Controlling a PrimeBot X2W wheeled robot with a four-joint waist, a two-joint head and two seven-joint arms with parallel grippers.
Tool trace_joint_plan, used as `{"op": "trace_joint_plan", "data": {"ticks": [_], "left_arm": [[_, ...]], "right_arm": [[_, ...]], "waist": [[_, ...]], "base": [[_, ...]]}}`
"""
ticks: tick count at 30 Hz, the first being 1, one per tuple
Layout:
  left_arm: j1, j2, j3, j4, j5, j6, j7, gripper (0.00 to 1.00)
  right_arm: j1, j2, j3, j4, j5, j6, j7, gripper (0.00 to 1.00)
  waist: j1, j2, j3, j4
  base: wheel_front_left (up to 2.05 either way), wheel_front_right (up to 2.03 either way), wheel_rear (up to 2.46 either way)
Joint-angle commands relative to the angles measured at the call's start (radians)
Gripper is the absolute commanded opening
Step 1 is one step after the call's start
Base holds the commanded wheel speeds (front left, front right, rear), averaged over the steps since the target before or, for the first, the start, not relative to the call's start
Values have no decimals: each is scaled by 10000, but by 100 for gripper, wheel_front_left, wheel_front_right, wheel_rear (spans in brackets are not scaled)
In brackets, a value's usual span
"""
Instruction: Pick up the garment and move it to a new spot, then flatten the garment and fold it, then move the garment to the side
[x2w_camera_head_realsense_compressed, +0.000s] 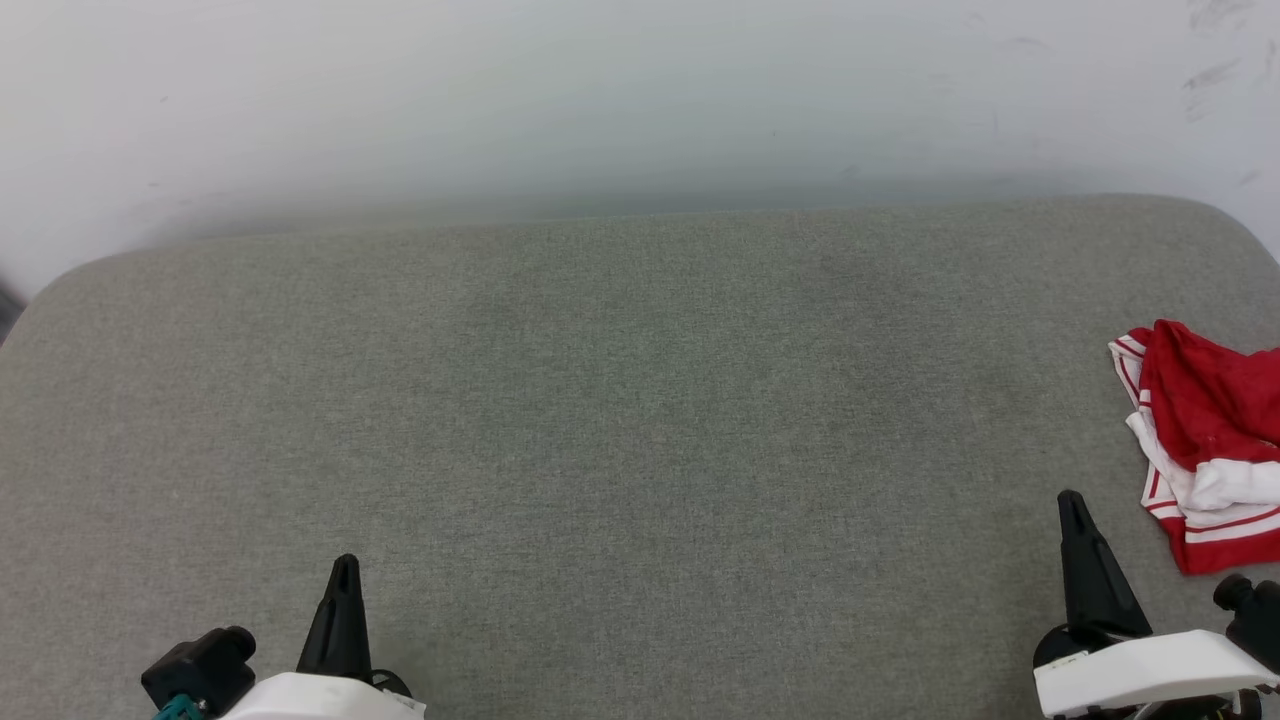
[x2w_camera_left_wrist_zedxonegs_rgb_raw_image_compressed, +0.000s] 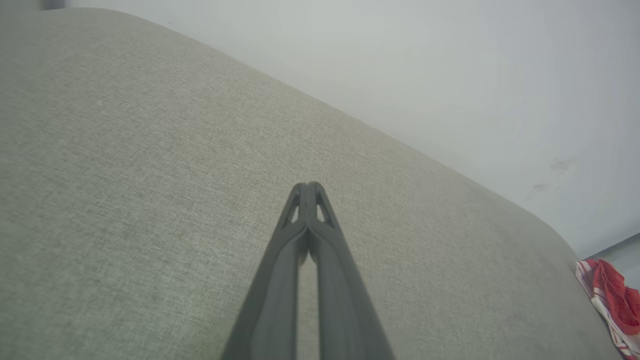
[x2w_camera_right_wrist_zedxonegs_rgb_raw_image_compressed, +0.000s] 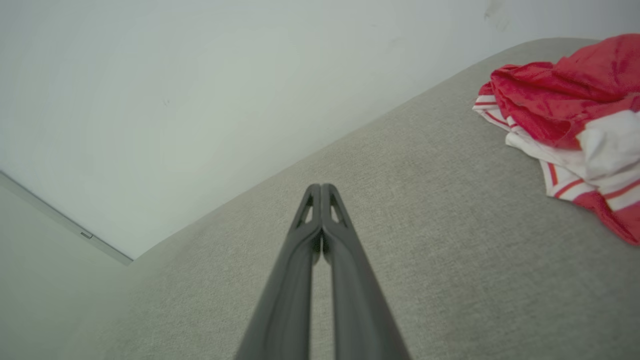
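Left gripper (x2w_camera_left_wrist_zedxonegs_rgb_raw_image_compressed: 310, 187) hangs over the grey cushion (x2w_camera_left_wrist_zedxonegs_rgb_raw_image_compressed: 125, 175), fingertips pressed together, nothing between them. The red-and-white garment (x2w_camera_left_wrist_zedxonegs_rgb_raw_image_compressed: 612, 305) lies crumpled well off to its right.

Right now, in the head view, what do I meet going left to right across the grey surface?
Left gripper, jaws shut → right gripper, jaws shut → garment, crumpled at the picture's right edge.

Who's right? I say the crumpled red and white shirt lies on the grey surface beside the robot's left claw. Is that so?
Not quite. The crumpled red and white shirt lies on the grey surface beside the right claw, not the left claw. The head view shows it.
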Motion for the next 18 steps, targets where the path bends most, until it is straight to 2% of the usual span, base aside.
{"op": "trace_joint_plan", "data": {"ticks": [1,18], "left_arm": [[-298,93,39,-45,-547,-83,88,0],[-695,156,137,279,-3028,-377,603,0]], "right_arm": [[-326,-100,-31,-64,535,1,90,0],[-594,-128,-107,203,2875,0,623,0]], "waist": [[0,0,-8,4],[0,0,-70,28]], "base": [[0,0,0],[0,0,0]]}}
